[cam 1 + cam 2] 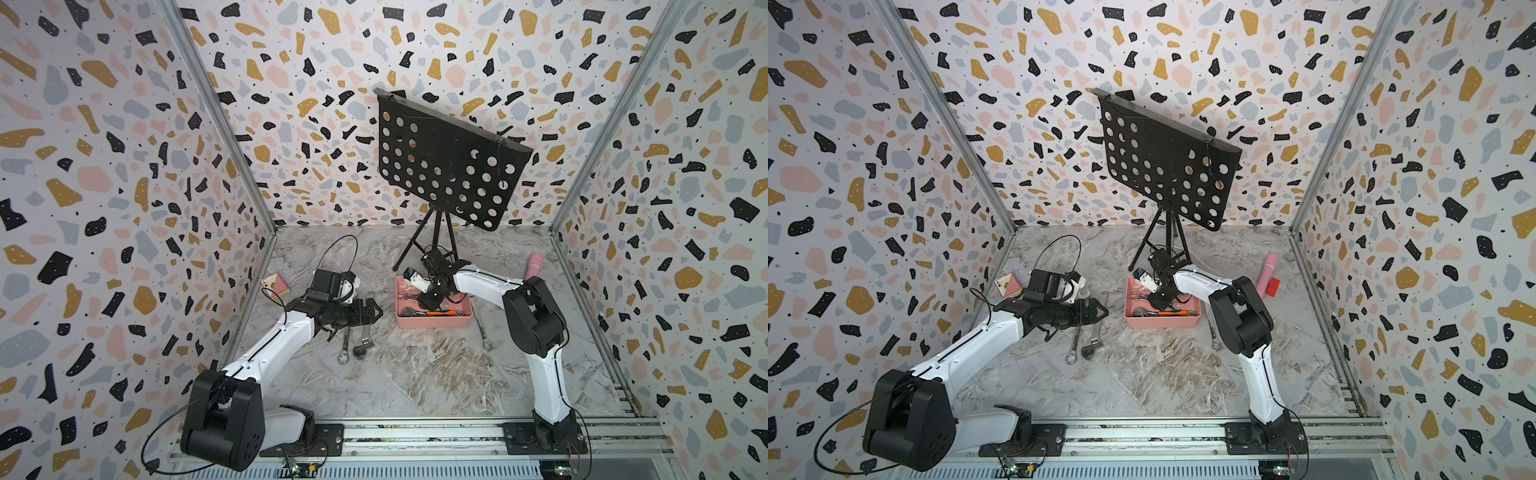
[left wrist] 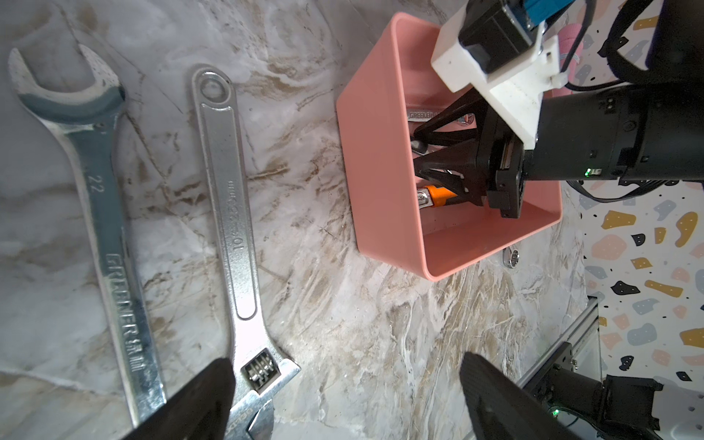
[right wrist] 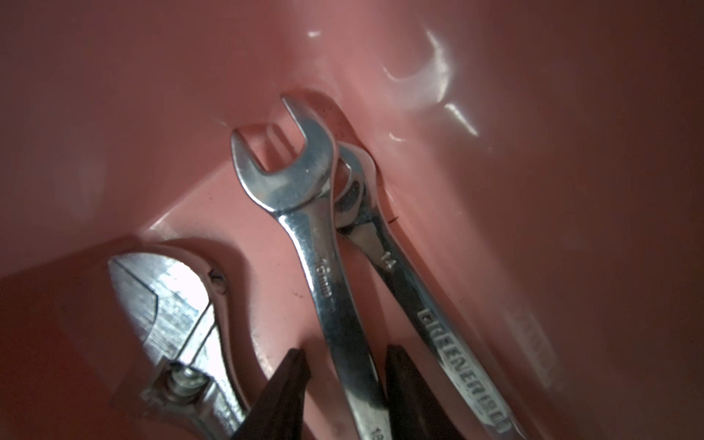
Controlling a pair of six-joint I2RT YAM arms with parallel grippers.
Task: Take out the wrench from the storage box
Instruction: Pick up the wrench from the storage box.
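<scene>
Your right gripper point(image 3: 346, 350) down in box point(image 1: 432, 322), jaws part-spread astride wrench point(image 3: 327, 289) shank, not pinching yet. Wrench lies on box floor. Left gripper point(image 2: 344, 360) wide apart, empty, above two loose wrenches point(image 2: 103, 213) on table point(image 2: 343, 304). Squeeze, lift, carry-out yet to do.

A black music stand point(image 1: 449, 166) with a hole-punched desk stands on its tripod at the far middle of the marbled tabletop point(image 1: 415, 374). A pink bottle point(image 1: 534, 266) lies far right, a red block point(image 1: 1273, 286) just beside it. A card pack point(image 1: 274, 284) lies far left.
</scene>
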